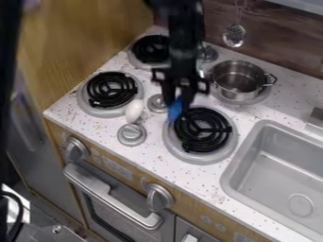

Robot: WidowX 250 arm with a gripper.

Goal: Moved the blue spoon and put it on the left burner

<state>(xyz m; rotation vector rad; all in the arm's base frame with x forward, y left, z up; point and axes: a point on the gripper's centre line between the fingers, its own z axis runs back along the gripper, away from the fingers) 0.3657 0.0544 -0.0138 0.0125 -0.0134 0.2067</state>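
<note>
The black gripper [179, 97] hangs down from the top edge, over the middle of the stove top. Right at its lower end is the blue spoon [175, 110], beside the upper left rim of the front right burner [200, 130]. A short blue part of the spoon shows; the rest is hidden. On the left side, the front left burner [112, 90] has a black coil with nothing on it. Behind it, the back left burner [150, 49] is partly covered by the arm.
A metal pot [238, 81] sits on the back right burner. A white egg-shaped object [134, 111] lies between the front burners, near a silver knob [131, 134]. The grey sink [252, 142] is at the right, and a wooden wall [82, 38] rises at the left.
</note>
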